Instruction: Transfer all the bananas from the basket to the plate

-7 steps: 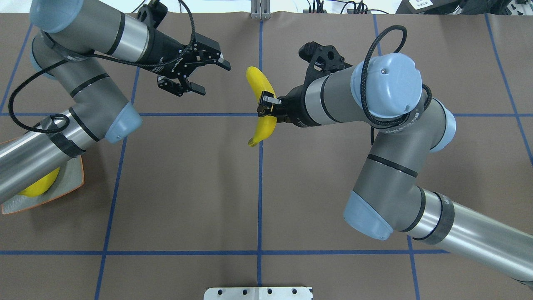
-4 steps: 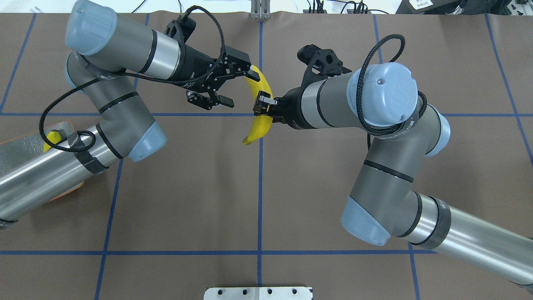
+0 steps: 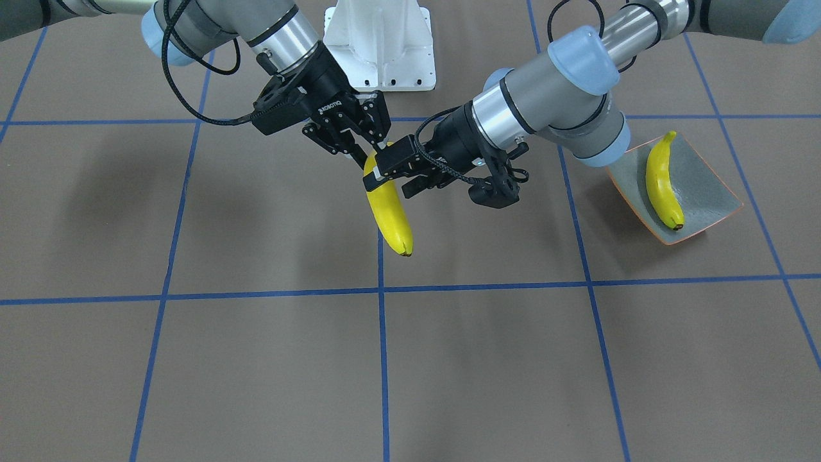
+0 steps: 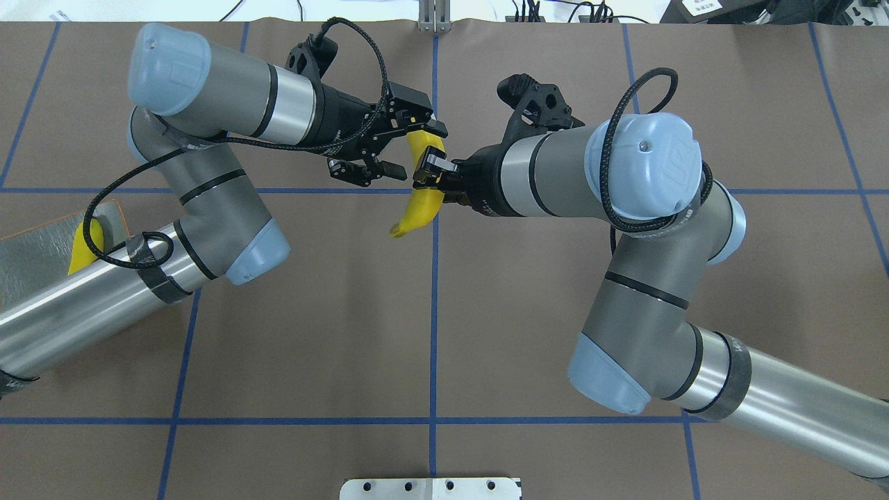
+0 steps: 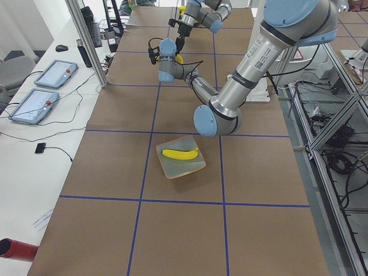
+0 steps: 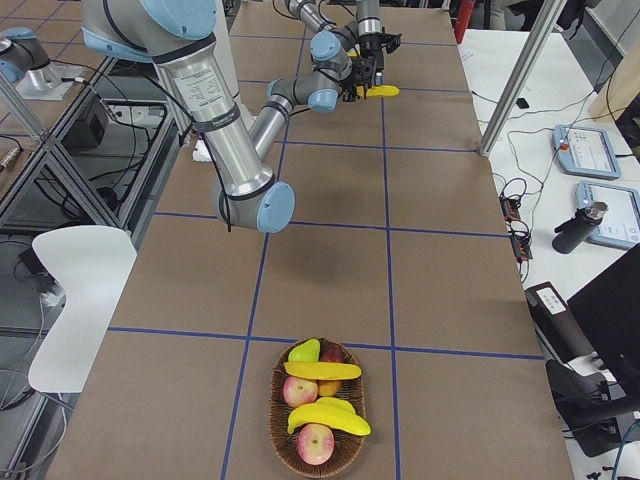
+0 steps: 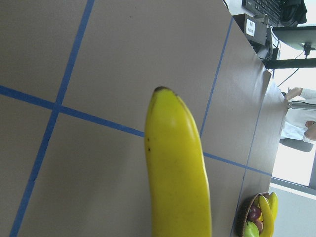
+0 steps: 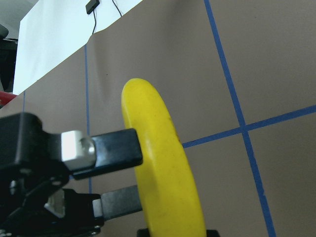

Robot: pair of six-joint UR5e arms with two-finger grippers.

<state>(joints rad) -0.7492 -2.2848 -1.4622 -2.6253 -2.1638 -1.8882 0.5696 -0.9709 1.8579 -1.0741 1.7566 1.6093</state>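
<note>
Overhead exterior view: the right end effector (image 4: 422,173) pinches a banana (image 4: 417,208) aloft over the tabletop (image 4: 312,333), well apart from the plate (image 3: 705,186). The left end effector (image 4: 420,151) is spread, straddling that banana's end. A second banana (image 3: 662,189) lies on the plate.

Yellow banana (image 3: 388,212), brown table (image 3: 513,359), blue grid lines (image 3: 487,285).

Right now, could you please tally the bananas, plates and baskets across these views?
Bananas: 4 (held banana, plate banana, upper basket banana, lower basket banana)
Plate: 1
Basket: 1
Total: 6
</note>
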